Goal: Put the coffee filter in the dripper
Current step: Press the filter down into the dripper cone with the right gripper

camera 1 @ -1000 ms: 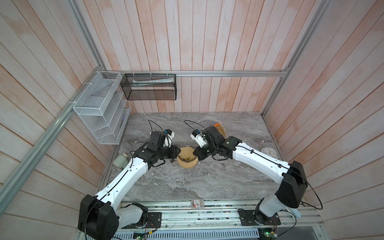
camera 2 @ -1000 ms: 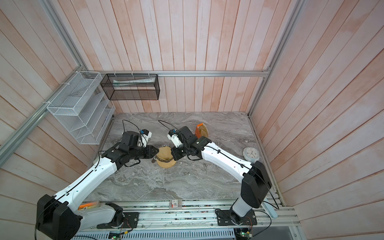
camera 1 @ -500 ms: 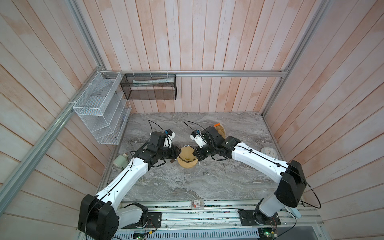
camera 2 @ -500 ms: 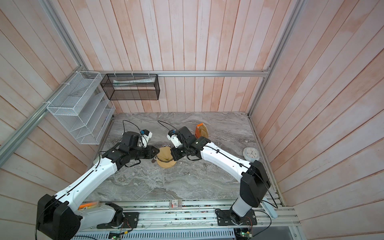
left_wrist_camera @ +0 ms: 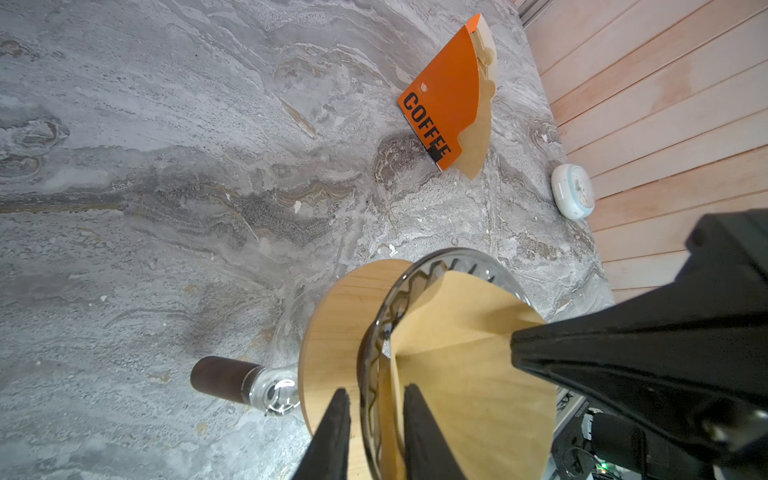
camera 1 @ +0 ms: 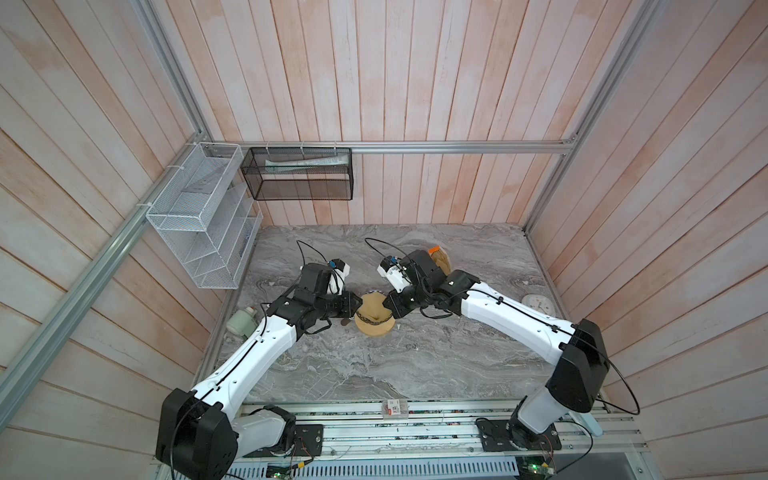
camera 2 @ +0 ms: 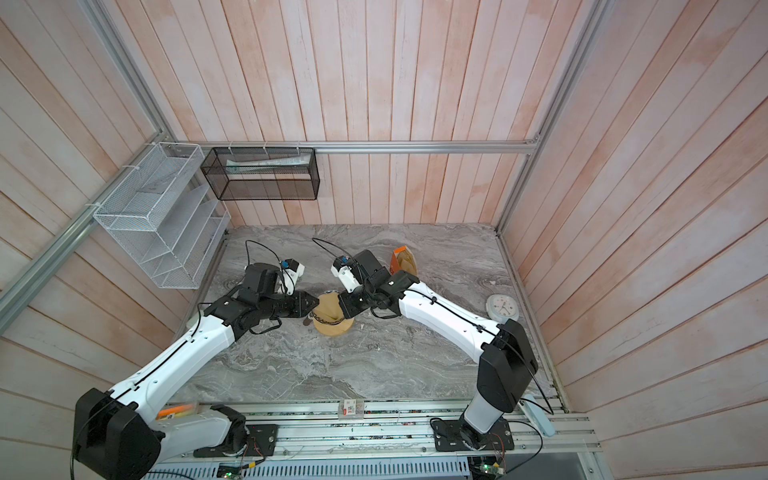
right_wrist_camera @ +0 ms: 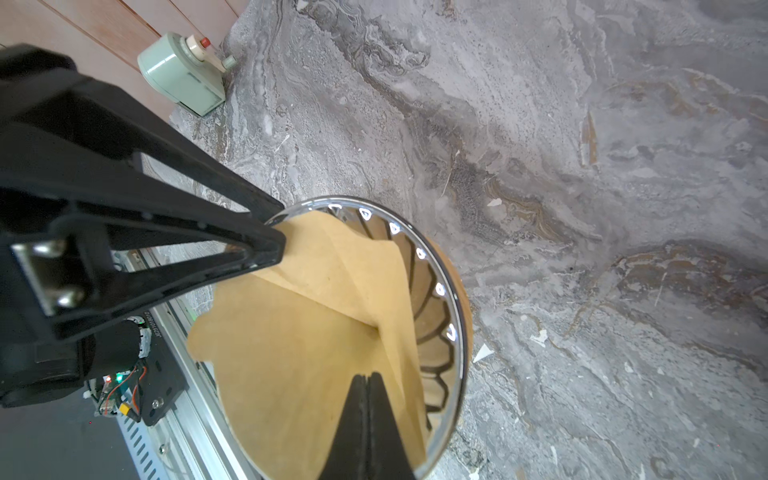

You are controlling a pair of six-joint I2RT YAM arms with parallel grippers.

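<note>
**Both top views** showed the coffee filter (camera 1: 372,305) only as a tan cone at centre frame, between the left gripper (camera 1: 354,306) and the right gripper (camera 1: 390,306) and above a wooden ring (camera 1: 374,331).

**The left wrist view** showed the dripper (left_wrist_camera: 376,332). Its clear rim encircled the filter, which sat inside with its top standing above the rim. At the lower edge of that frame the left jaws were narrowly spread astride the rim. One finger was outside, over the ring, and the other inside, over the paper, with a sliver of gap showing beside the rim.

**The right wrist view** alone showed the right jaws pressed together, pinching the filter's wall at its fold.

**Surroundings.** A brown handle (left_wrist_camera: 220,376) projected from the glass vessel (left_wrist_camera: 274,395) under the ring, at lower left. An orange box (left_wrist_camera: 440,104) leaned at upper right and a clock (left_wrist_camera: 572,191) lay at the right of the table (left_wrist_camera: 166,208). Both were well apart from the grippers.
</note>
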